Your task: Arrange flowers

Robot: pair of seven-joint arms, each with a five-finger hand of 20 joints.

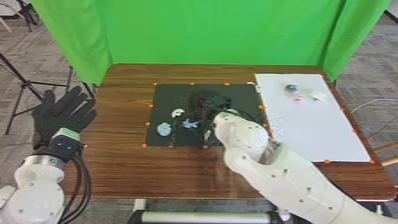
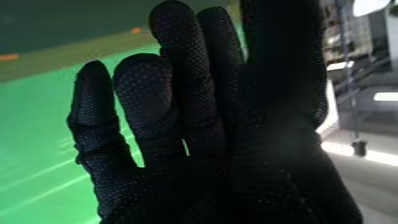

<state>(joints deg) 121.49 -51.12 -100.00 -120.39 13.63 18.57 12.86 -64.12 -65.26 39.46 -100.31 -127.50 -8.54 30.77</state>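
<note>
In the head view, the right hand (image 1: pixel 206 100) in its black cloth glove blends into the flat black mat (image 1: pixel 169 95), so its edge is hard to see. It hides part of the mat. The little blue, pink and white flowers (image 1: pixel 291 88) on the flat white sheet (image 1: pixel 311 130) are too tiny to show their petals. The bottom edge cuts off both smooth white arms (image 1: pixel 302 185), and the top edge cuts off the bright green cloth curtain (image 1: pixel 204 30).

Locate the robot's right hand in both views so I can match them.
Head view: right hand over the dark mat, near the picture's middle.
Right wrist view: right hand up close, partly against the green curtain.
Shared landmark: green curtain, beyond the table in the head view.
</note>
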